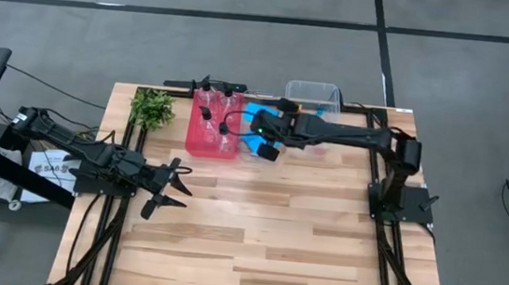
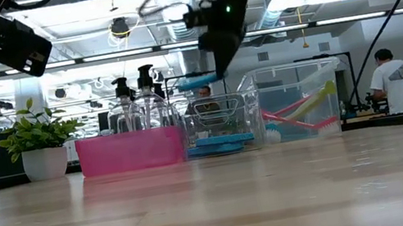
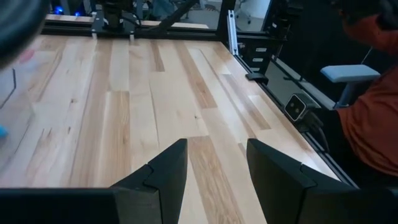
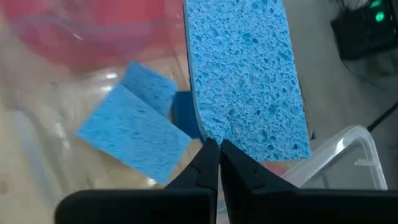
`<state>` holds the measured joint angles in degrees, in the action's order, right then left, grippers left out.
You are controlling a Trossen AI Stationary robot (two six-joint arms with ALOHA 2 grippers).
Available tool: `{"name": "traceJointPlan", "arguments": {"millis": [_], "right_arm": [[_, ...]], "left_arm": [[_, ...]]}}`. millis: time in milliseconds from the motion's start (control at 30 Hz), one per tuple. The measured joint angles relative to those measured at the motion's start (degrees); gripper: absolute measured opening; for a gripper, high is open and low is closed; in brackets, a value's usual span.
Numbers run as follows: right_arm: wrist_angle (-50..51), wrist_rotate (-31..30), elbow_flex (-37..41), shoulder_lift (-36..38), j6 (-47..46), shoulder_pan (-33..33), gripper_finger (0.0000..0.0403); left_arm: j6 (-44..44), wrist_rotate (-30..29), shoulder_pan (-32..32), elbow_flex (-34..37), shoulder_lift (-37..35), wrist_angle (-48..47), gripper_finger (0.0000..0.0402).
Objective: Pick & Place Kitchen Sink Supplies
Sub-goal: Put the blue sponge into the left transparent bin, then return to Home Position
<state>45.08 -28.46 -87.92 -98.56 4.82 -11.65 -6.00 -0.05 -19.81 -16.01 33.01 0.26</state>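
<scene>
A light-blue sponge [image 4: 247,74] hung pinched by one edge between the closed fingers of the right gripper [image 4: 214,163], held in the air over the clear bin [image 2: 221,130] that stood just beside the pink bin [image 1: 212,131]. Below it, inside that clear bin, lay two more sponges [image 4: 135,126], one overlapping the other, with a darker blue piece showing next to them. In the low view the held sponge appeared as a thin blue strip under the right gripper [image 2: 208,58], well above the bin's rim.

The pink bin held the pump bottles [image 2: 138,99], upright with black tops. A second clear bin [image 1: 313,97], farther back on the table, held the brushes [image 2: 300,108], which leaned across it, red and yellow-green handles showing. A plant [image 1: 152,107] stood near the table's back left corner, beside the pink bin.

The left gripper [image 1: 167,193] hovered over bare wood on the left side of the table [image 1: 273,238], well apart from the bins, its fingers [image 3: 168,171] partly spread and holding nothing. A person in a white shirt [image 2: 395,87] stood in the room behind.
</scene>
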Motion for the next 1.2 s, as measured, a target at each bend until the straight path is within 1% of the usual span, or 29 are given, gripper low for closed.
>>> {"name": "traceJointPlan", "arguments": {"millis": [200,333,500,700,900,1067,1200], "right_arm": [[-0.3,0.2,0.0,-3.9,0.0,-3.5,0.0],[-0.9,0.2,0.0,-5.3,0.0,-4.2,0.0003],[-1.0,0.1,0.0,-5.7,-0.1,-4.1,0.0021],[-1.0,0.1,0.0,-5.7,-1.7,-4.1,0.0056],[-0.9,0.1,0.0,-5.7,-1.3,-3.7,0.01],[-0.9,0.0,0.0,-5.7,0.5,-3.4,0.014],[-0.7,-0.4,0.0,-5.3,2.4,-2.4,0.0162]], "left_arm": [[0.0,-0.4,0.0,0.0,0.0,0.3,0.0168],[0.0,-0.4,0.0,0.0,0.0,0.3,0.0168],[0.0,-0.4,0.0,0.0,0.0,0.3,0.0168],[0.0,-0.4,0.0,0.0,0.0,0.3,0.0168],[0.0,-0.4,0.0,0.0,0.0,0.3,0.0168],[0.0,-0.4,0.0,0.0,0.0,0.3,0.0168],[0.0,-0.4,0.0,0.0,0.0,0.3,0.0168]]}}
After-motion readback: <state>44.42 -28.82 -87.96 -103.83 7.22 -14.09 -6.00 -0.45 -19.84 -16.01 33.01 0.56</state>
